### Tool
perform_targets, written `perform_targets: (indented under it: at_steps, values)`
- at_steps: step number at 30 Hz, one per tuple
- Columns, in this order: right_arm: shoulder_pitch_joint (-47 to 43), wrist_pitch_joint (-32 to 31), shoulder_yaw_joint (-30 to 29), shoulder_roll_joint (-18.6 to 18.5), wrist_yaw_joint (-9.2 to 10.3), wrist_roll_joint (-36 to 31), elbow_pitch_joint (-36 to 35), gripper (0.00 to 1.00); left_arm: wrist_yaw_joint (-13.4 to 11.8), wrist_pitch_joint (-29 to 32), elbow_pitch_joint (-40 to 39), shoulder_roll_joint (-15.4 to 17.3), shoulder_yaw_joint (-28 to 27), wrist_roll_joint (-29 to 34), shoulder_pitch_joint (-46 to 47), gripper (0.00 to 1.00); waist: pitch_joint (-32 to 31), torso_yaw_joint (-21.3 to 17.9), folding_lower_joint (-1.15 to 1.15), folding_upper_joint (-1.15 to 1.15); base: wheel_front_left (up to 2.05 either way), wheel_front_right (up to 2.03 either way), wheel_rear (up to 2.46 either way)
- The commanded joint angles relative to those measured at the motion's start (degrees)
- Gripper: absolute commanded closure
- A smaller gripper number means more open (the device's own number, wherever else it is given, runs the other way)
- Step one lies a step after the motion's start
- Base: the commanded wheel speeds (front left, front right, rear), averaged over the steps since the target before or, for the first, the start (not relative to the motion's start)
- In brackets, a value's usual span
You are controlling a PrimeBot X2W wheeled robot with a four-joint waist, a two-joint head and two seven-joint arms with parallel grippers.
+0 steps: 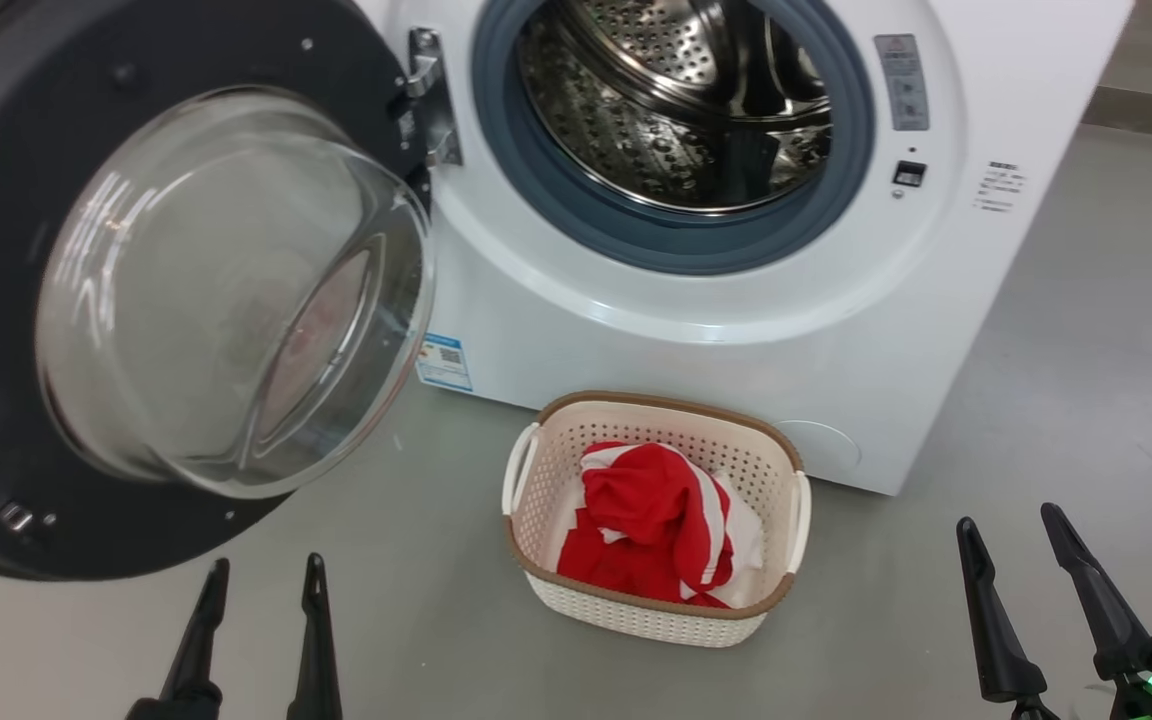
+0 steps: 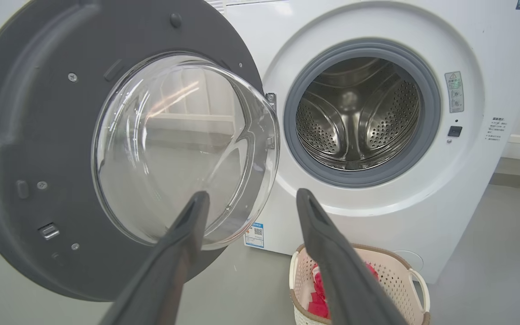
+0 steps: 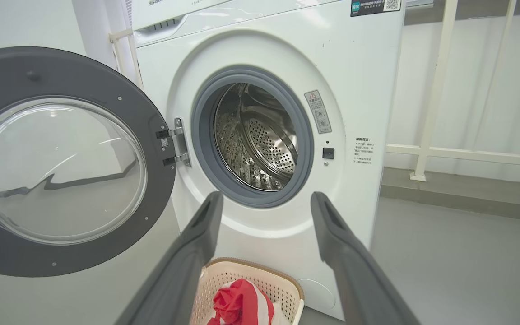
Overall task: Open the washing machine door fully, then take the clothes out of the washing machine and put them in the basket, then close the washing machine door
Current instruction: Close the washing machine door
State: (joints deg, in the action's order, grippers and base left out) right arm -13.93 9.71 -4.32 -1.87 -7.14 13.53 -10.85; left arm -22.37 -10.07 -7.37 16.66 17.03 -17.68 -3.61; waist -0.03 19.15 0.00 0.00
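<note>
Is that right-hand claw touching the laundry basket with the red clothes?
Apart. The head view shows bare grey floor between the basket and the right gripper, whose open fingers hang to the basket's right.

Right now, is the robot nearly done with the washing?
Nearly. Done: the washing machine door stands wide open, the drum looks empty, and the clothes lie in the basket. In hand: nothing; the left gripper and right gripper hang open, touching nothing. To do: closing the door.
</note>
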Motion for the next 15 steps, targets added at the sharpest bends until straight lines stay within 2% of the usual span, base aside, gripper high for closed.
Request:
perform_targets:
  at_steps: [1,15]
  values:
    - [1.64,-0.06,1.5,-1.0,-0.35,-0.7,-1.83,0.0,-0.78,0.19,-2.04,0.61,-2.24,0.71,1.58,0.0,-0.05,2.49,0.0,0.0,0.0,0.0,0.0]
    - [1.63,-0.45,1.74,-1.0,-0.35,-0.91,-2.11,0.0,-0.98,-0.66,-1.78,0.94,-2.46,0.31,1.33,0.0,-0.05,5.28,0.0,0.0,0.0,0.0,0.0]
